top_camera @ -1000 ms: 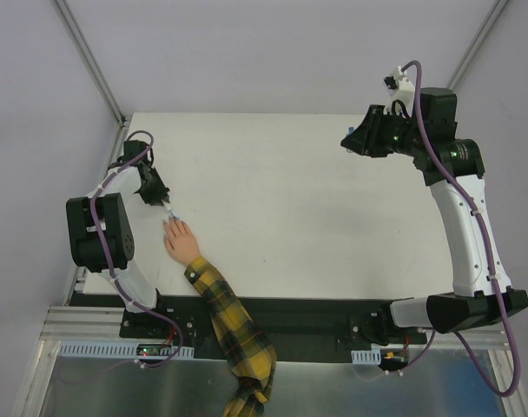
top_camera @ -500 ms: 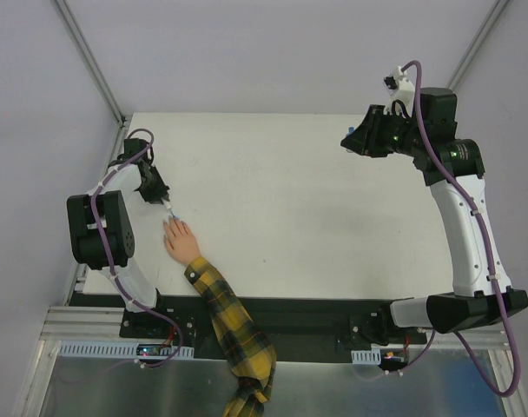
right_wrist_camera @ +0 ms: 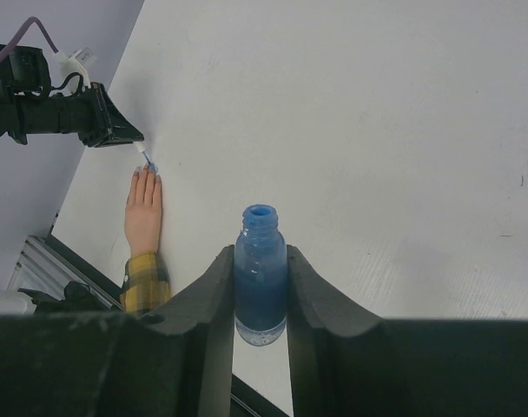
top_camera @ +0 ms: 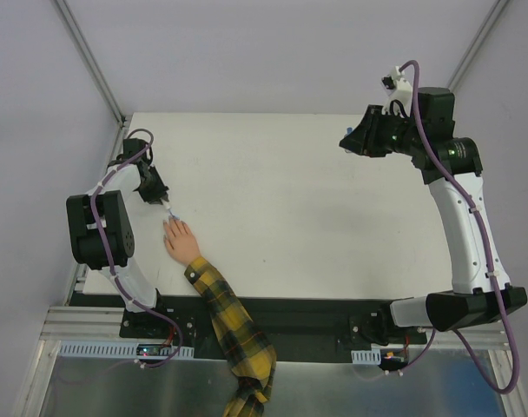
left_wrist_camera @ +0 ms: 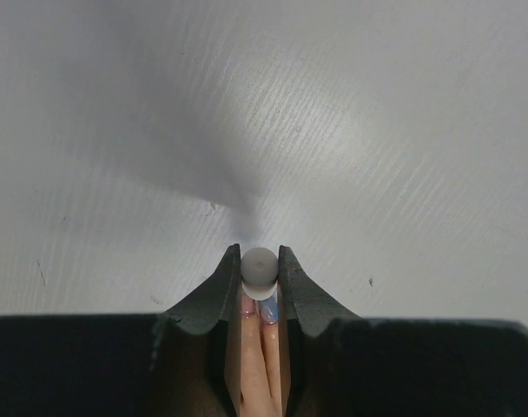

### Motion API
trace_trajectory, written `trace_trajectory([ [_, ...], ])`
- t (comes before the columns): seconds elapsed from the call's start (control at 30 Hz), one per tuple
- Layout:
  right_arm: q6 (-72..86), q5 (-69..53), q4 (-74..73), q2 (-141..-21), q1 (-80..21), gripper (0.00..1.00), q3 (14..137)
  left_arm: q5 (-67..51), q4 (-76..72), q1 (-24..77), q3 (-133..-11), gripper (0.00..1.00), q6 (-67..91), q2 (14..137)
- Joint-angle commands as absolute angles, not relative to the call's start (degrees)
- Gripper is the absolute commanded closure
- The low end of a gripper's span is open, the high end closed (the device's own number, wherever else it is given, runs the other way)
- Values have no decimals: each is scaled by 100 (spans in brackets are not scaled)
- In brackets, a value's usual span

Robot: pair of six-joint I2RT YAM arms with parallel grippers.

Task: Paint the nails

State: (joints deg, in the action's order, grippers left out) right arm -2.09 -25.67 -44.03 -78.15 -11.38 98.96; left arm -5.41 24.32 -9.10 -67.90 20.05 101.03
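Observation:
A small peach hand (top_camera: 181,241) in a yellow-and-black plaid sleeve (top_camera: 225,317) lies flat at the table's left edge. My left gripper (top_camera: 162,202) is shut on a small white-capped brush (left_wrist_camera: 260,271), whose tip (right_wrist_camera: 148,160) rests at the fingertips. Through the left wrist view's jaws (left_wrist_camera: 260,259) I see two of the nails (left_wrist_camera: 268,311): one is tinted blue and the one beside it is pinkish. My right gripper (right_wrist_camera: 260,257) hangs high at the far right (top_camera: 349,141), shut on an open bottle of blue paint (right_wrist_camera: 260,269).
The white table (top_camera: 290,217) has grey walls behind it and on both sides. A black rail runs along its near edge, where the arm bases sit. The left arm (right_wrist_camera: 47,113) stretches low along the left edge.
The right gripper with the bottle has hardly moved. The left gripper and brush stay at the fingertips.

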Motion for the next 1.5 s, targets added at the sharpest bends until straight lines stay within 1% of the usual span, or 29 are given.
trace_trajectory([
  [0.0, -123, -2707, -4271, -7778, -1107, 100, 9984, -597, 2417, -967, -6864, 100, 1907, 10081],
  [0.63, -132, -2742, -4254, -7761, -1107, 100, 9967, -817, 2373, -967, -6328, 100, 2039, 9510],
  [1.2, -149, -2742, -4254, -7761, -1107, 99, 9976, -773, 2382, -967, -6794, 100, 2022, 9861],
  [1.47, -141, -2725, -4263, -7770, -1107, 100, 9984, -774, 2382, -967, -6820, 100, 2013, 9993],
])
